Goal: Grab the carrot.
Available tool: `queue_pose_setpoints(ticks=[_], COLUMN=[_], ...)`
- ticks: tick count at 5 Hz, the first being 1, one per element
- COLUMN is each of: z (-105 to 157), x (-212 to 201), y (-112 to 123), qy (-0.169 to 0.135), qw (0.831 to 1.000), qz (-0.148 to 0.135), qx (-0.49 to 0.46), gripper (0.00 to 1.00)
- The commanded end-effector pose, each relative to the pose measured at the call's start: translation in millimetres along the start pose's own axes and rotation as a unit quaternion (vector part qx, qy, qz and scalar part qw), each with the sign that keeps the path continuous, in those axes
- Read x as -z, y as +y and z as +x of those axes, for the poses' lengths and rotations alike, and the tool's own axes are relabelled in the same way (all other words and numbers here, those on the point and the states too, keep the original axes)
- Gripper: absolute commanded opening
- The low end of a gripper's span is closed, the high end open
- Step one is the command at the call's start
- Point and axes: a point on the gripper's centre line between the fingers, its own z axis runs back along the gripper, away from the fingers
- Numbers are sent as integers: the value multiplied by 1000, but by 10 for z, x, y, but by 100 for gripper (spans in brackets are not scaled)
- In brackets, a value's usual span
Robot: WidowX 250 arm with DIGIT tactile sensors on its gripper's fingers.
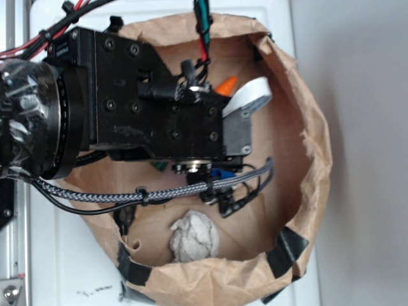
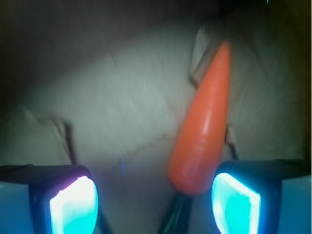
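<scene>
Your gripper point(image 2: 155, 202) sits low inside the brown paper bag point(image 1: 312, 159), with its jaws spread wide apart and nothing clamped between them. In the wrist view you see the two pads point(image 2: 74, 207) glowing pale cyan at the bottom corners of the frame, with the carrot on creased paper between them.

The carrot point(image 2: 204, 131) lies on the bag's floor, in the gap between the pads but well over toward the right-hand one in that view. Its thick end and dark green stem point(image 2: 176, 214) are nearest the camera, just beside the right-hand pad, and its pointed tip runs away and slightly to the right, toward the far wall of the bag. You cannot tell from the blur whether the pad touches it.

From the exterior view, the black wrist housing point(image 1: 153, 95) covers the upper-left part of the bag's opening. Only a small orange sliver of the carrot point(image 1: 227, 85) shows, above the white finger point(image 1: 250, 95) near the upper rim. A crumpled grey-white paper ball point(image 1: 194, 237) rests on the bag's floor near the lower edge, well apart from the carrot. A braided cable point(image 1: 153, 191) loops across below the housing. The bag stands on a white surface point(image 1: 64, 255).
</scene>
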Motion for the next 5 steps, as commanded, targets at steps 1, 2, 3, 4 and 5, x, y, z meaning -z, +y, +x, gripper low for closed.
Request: queue_pose_setpoints(ticks=[1,2,3,4,5], z=[116,130,222,289,285], x=[13,-19,46,242,322], y=[326,455,540,485,417], qy=[-43,-30,-25,-34,-22], qw=[998,999,997,995,993], qz=[19,17,31,69,95], qx=[-32,-38,-60,-70,-61], gripper=[100,100,100,100,100])
